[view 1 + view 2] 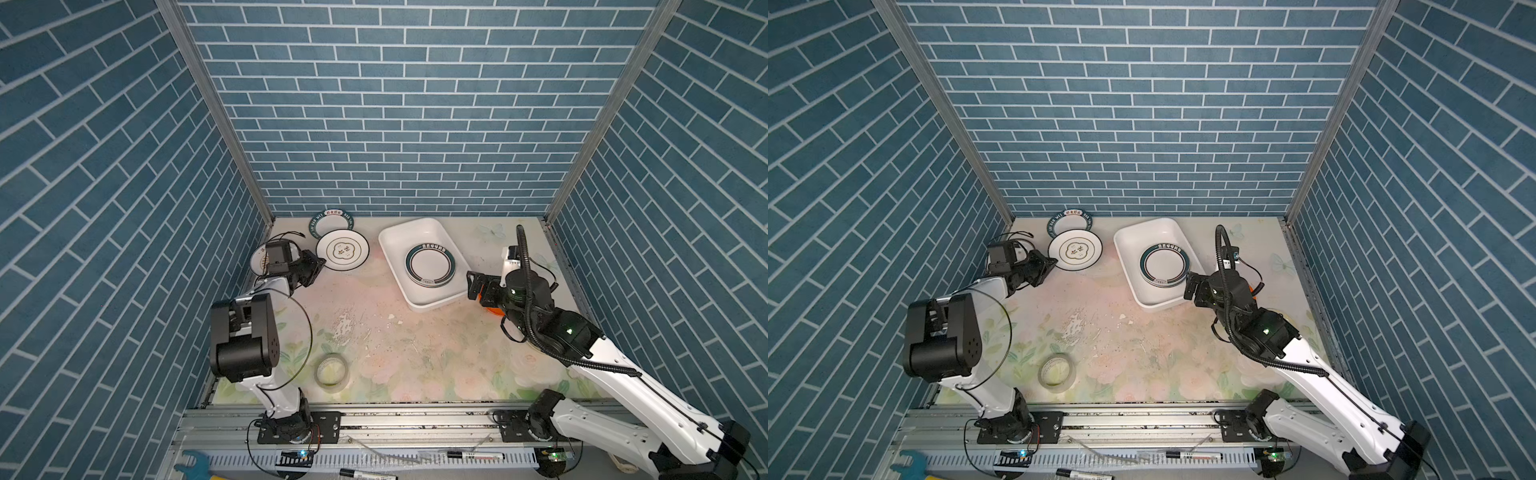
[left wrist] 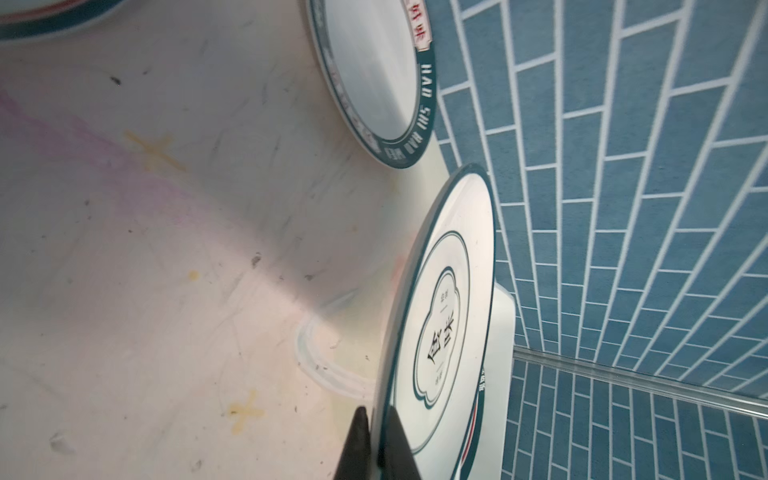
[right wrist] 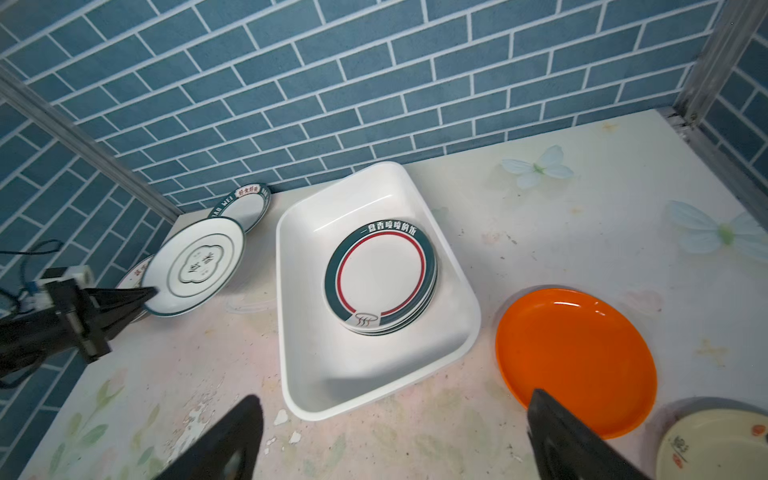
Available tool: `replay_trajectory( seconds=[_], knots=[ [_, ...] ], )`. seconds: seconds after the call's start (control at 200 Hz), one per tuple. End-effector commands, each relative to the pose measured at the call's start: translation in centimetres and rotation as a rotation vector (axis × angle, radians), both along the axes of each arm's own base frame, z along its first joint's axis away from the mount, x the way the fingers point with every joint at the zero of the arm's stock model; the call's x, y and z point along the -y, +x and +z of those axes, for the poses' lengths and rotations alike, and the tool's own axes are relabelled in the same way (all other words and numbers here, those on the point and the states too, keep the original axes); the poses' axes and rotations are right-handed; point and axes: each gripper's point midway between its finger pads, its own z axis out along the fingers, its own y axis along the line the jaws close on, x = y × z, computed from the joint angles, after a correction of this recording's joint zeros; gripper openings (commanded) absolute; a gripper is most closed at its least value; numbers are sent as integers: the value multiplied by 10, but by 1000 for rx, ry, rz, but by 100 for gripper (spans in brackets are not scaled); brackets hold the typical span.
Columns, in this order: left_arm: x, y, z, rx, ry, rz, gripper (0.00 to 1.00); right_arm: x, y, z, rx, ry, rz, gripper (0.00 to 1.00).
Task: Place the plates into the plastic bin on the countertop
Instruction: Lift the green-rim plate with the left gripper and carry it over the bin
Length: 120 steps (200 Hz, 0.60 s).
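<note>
**Left fingers pinch the rim of the flower-outline plate, left of the bin**

The flower-outline plate sits left of the bin, printed face up and tilted. Your left gripper is closed on its near-left rim; the left wrist view shows the two black fingers clamped either side of the edge.

Behind it, a lettered plate lies against the back wall. Another plate is partly hidden under the left arm.

The bin's long side runs from the back wall toward you, its near end skewed right. A stack of plates lies flat inside.

Right of the bin, an orange plate and a pale yellow plate rest on the countertop. Your right gripper hangs above them, fingers spread wide and holding nothing.
</note>
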Motion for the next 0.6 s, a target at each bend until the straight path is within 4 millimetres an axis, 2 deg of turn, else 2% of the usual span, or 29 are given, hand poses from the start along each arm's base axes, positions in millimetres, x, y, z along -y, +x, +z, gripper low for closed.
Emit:
replay_trajectory(
  seconds=[0.0,0.135,0.21,0.39,0.595],
  knots=[
    [8,-15,19,22,4,-36,0,19,9,19,22,-100,-11,99],
    [24,-32,46,67,2,-74,0,45,18,8,-17,-250,-46,99],
    [34,-42,63,98,7,-99,0,53,18,-1,-48,-263,-53,98],
    [63,-69,93,140,25,-181,0,51,21,-9,18,-220,-38,98],
    [102,-98,122,171,62,-297,0,46,29,-49,-11,-202,-43,98]
  ],
)
